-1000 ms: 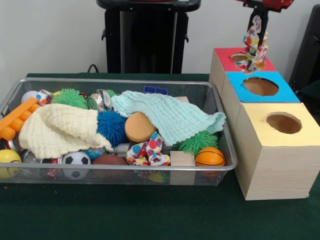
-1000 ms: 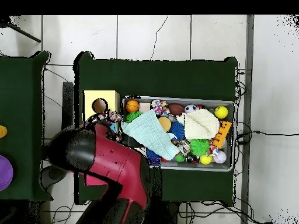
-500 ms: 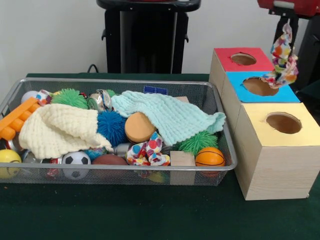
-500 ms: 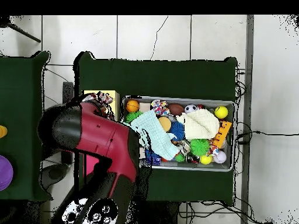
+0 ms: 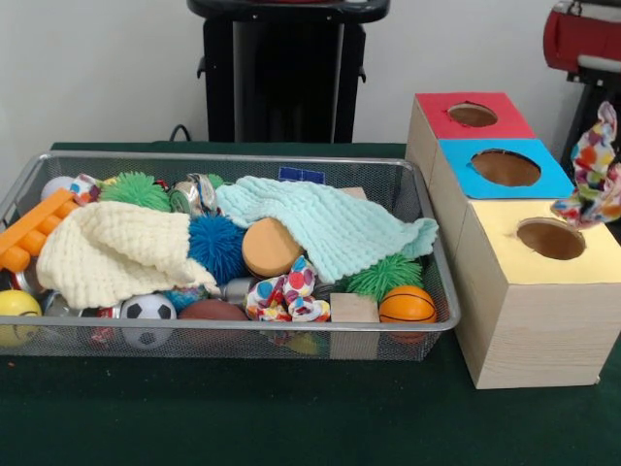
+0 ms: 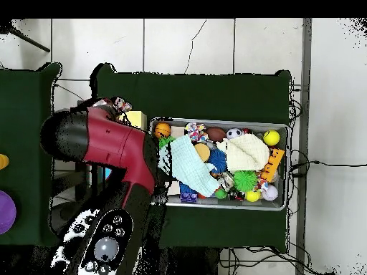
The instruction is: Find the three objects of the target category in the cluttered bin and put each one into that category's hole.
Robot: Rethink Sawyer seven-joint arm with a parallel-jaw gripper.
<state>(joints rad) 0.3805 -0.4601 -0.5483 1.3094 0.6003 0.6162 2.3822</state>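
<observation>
**Observer:** Start nearest. What's along the front of the bin [image 5: 243, 335]?

**Me:** Front rail: soccer ball [image 5: 147, 311], wooden block [image 5: 354, 309], small basketball [image 5: 408, 304]. Between them lies a spotted rag [image 5: 286, 291], partly wedged under its neighbours. Behind that, a cream knit cloth [image 5: 107, 252] and a mint knit cloth [image 5: 330, 228] are draped over the rest and hide what's beneath.

**Observer:** And the piece you're carrying?

**Me:** The patterned cloth [image 5: 594, 170] hangs free at the right edge, beside and a little above the yellow box's hole [image 5: 550, 238]. From overhead it sits at that box's corner [image 6: 118, 107], not over the opening.

**Observer:** Your gripper [image 5: 604, 105]?

**Me:** Pinched on the cloth's top end. I judge this from the cloth dangling in open air. The tips themselves are hard to make out.

**Observer:** Why hold it so high?

**Me:** So the loose tail clears the box edge. My guess is the yellow hole is the goal. It needs centring before release, or the tail may catch the rim.

**Observer:** Farther back?

**Me:** The blue hole [image 5: 505, 167], then the red hole [image 5: 473, 115], nothing showing in either.
</observation>
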